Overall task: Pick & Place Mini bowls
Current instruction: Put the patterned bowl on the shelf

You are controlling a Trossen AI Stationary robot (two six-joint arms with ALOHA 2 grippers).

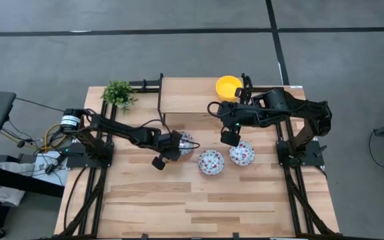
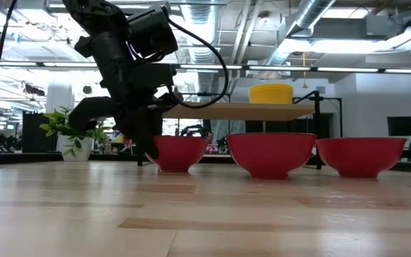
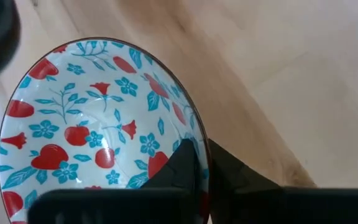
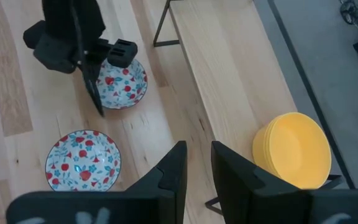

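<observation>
Three mini bowls, floral white inside and red outside, stand in a row on the wooden table: left (image 1: 187,141), middle (image 1: 211,161), right (image 1: 243,153). A stack of yellow mini bowls (image 1: 229,86) sits on the raised wooden shelf (image 1: 185,97) at the far side. My left gripper (image 3: 205,152) reaches in from the table's left and is shut on the left bowl (image 3: 92,124). My right gripper (image 4: 197,165) hangs high above the table near the shelf's front edge. It is open, with nothing between its fingers. My left gripper holds the left bowl by its rim (image 3: 199,140) on the side toward the table's left. One finger (image 3: 182,163) is inside the bowl and the other (image 3: 232,180) is outside. The fingers slant down from the left. The bowl (image 2: 179,151) stands upright on the table.
A small green potted plant (image 1: 119,93) stands at the far left corner. The shelf's black frame (image 1: 161,100) rises just beyond the left bowl. The table's near half (image 1: 199,207) is bare wood.
</observation>
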